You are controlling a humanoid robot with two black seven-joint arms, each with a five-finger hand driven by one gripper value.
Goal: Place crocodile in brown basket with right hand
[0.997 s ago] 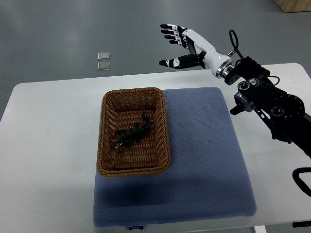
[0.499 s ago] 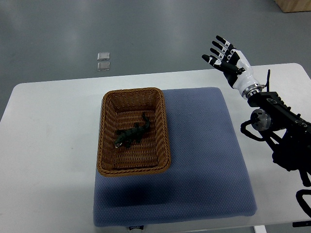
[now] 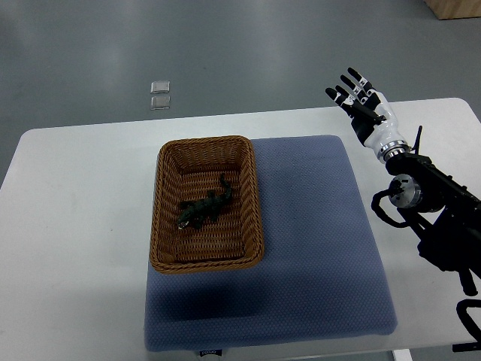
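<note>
A dark green toy crocodile (image 3: 204, 206) lies inside the brown wicker basket (image 3: 167, 218), near its middle, stretched diagonally. The basket stands on the left part of a blue-grey mat (image 3: 316, 241). My right hand (image 3: 361, 101) is up at the table's far right side, well away from the basket, its black-and-white fingers (image 3: 352, 80) spread and holding nothing. Its black arm (image 3: 436, 214) runs down the right edge. The left arm does not show.
The white table (image 3: 75, 226) carries the mat and basket. Two small clear squares (image 3: 159, 94) lie on the grey floor beyond the table's far edge. A wooden box corner (image 3: 455, 7) shows at the top right.
My right hand has swung from over the table's far middle back to the right and slightly lower, staying open. The crocodile and basket have not moved.
</note>
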